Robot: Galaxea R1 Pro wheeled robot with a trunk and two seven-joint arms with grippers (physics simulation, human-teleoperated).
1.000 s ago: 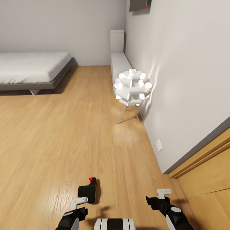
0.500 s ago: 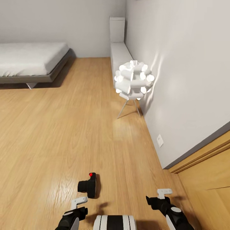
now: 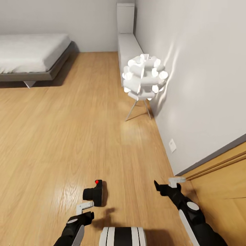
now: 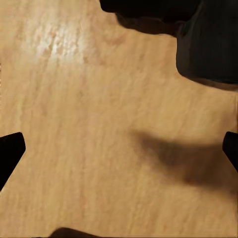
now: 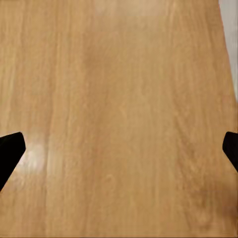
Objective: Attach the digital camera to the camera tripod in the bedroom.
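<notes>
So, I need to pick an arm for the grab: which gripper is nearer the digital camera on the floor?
Left. The left gripper hovers just short of the digital camera, open. The right gripper is well off to the camera's right, near the wall.

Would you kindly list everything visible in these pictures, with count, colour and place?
camera: one, black with red button, on the floor just ahead of the left tool
lamp: one, white, lit, on thin legs by the right wall
bed: one, grey, far left
cabinet: one, white, low, along the right wall behind the lamp
outlet: one, white, low on the right wall
floor: light wood planks
left tool: one, black and white, open, above the floor
right tool: one, black and white, open, near the wall
</notes>
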